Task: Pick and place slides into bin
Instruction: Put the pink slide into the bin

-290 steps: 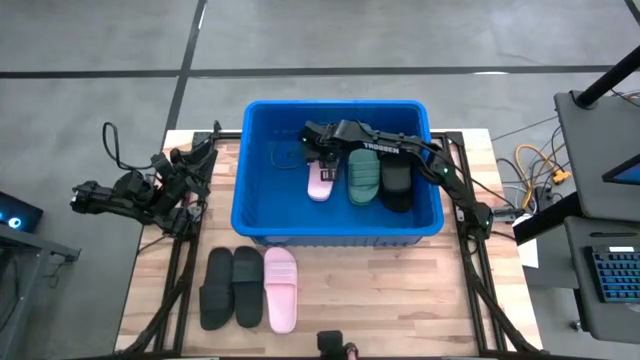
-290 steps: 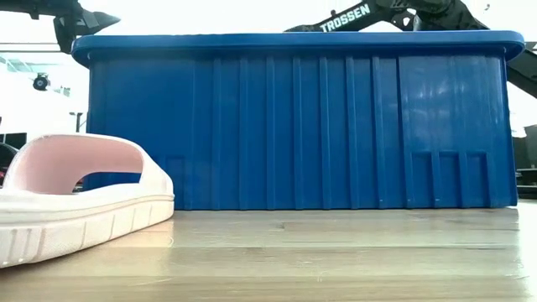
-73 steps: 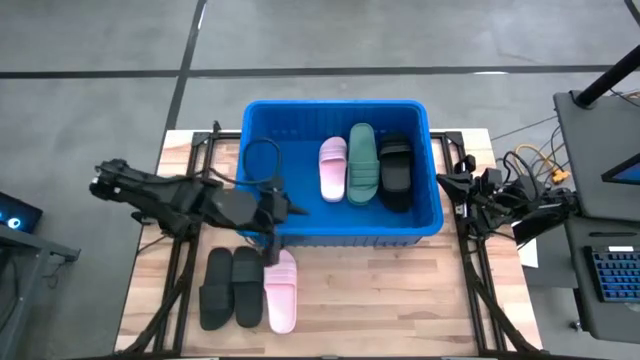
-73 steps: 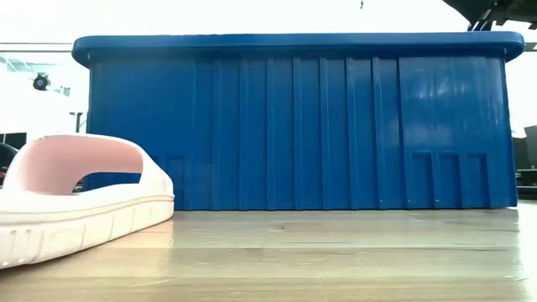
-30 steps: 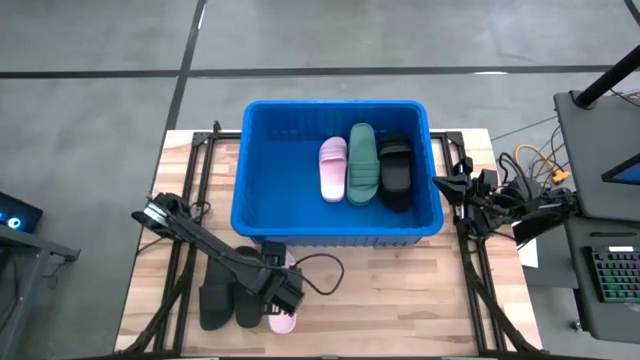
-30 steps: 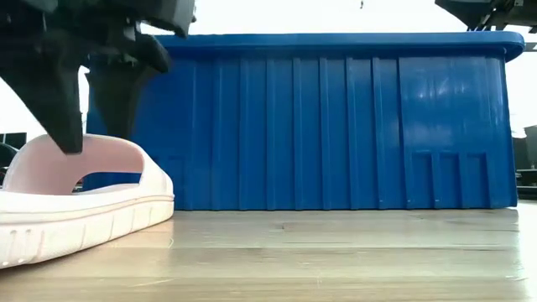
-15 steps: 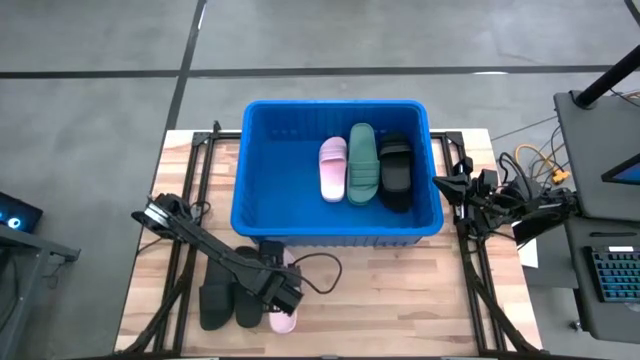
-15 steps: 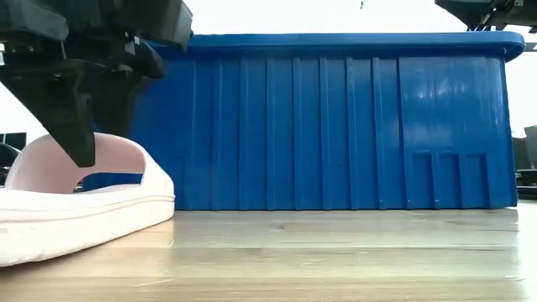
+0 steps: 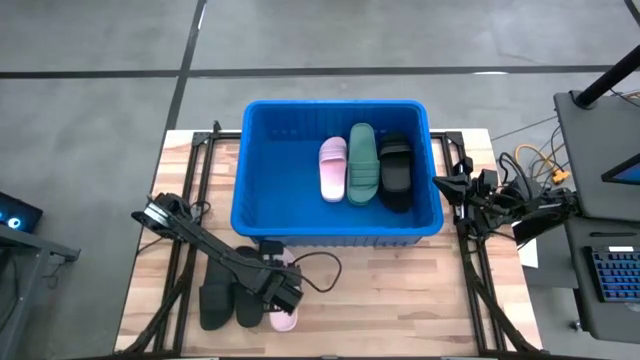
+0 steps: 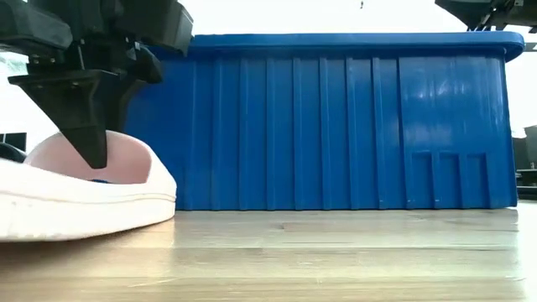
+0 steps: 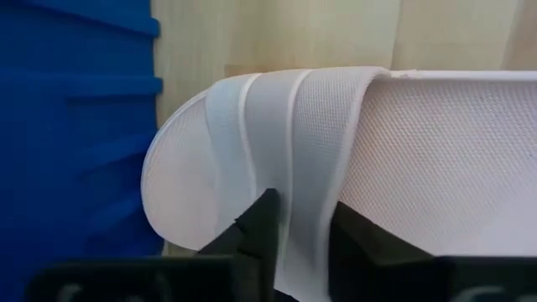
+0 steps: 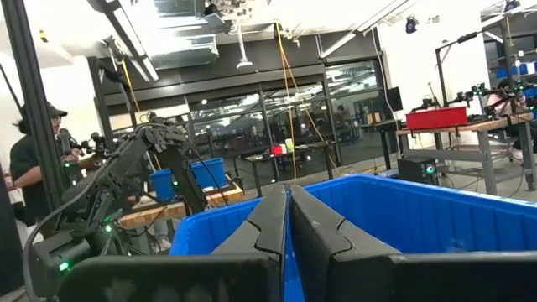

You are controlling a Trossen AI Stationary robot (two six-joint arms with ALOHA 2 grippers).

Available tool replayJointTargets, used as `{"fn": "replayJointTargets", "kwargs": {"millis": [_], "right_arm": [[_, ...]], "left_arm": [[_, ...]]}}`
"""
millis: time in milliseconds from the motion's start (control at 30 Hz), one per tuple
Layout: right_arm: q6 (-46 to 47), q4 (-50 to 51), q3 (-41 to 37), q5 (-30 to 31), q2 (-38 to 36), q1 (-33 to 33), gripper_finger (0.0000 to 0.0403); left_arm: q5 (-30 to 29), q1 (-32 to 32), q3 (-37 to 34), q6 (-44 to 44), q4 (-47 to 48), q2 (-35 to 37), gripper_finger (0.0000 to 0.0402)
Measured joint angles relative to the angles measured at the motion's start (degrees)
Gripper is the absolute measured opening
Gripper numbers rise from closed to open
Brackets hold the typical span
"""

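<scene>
Six slides in view: two pale pink, three black, one dark green.
- Three inside the bin (image 9: 255,170), side by side toward its right half: pink slide in the bin (image 9: 332,170), green slide (image 9: 363,164), black slide in the bin (image 9: 396,173).
- Three on the worktop (image 9: 400,300) in front of the bin, in a row: two black slides (image 9: 228,300) on the left, then the pink slide on the worktop (image 9: 283,318), largely covered from above by the left arm.

Left claw (image 11: 300,220): down on the worktop pink slide, fingers pinched on its ribbed strap, one finger (image 10: 88,113) showing against the strap in the low view. In that view the slide's near end sits slightly off the wood, its sole tilted.

Right claw (image 12: 288,220): clenched, nothing held, parked off the bin's right side near the worktop's right edge.

Bin: bright blue, ribbed walls, thick rim, standing at the back middle of the worktop; its left half bare. Its front wall rises directly behind the gripped slide.

Surroundings: the left arm's own cable (image 9: 318,272) loops in the air above the wood; a person (image 12: 29,172) stands in the room beyond, seen from the right wrist.
</scene>
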State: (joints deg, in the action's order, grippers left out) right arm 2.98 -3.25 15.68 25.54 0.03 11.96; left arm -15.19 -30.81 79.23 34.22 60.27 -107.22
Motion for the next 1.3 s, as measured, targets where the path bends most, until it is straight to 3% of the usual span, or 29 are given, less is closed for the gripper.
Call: {"fn": "replayJointTargets", "kwargs": {"millis": [167,500,700,900,1300], "right_arm": [[-0.1,0.0,0.0,0.0,0.0,0.0,0.0009],[-0.5,0.0,0.0,0.0,0.0,0.0,0.0008],[-0.5,-0.1,0.0,0.0,0.0,0.0,0.0009],[-0.5,-0.2,0.0,0.0,0.0,0.0,0.0008],[0.0,-0.5,0.0,0.0,0.0,0.0,0.0008]], "left_arm": [[0.0,0.1,0.7,-0.5,0.6,0.3,0.0006],[1.3,0.1,6.2,-10.2,1.7,3.5,0.0001],[1.0,0.1,10.9,-11.1,1.6,8.0,0.0],[0.3,0.3,12.9,-13.6,-7.3,11.9,0.0],[-8.1,4.0,20.3,-18.9,-9.0,13.4,0.0]]}}
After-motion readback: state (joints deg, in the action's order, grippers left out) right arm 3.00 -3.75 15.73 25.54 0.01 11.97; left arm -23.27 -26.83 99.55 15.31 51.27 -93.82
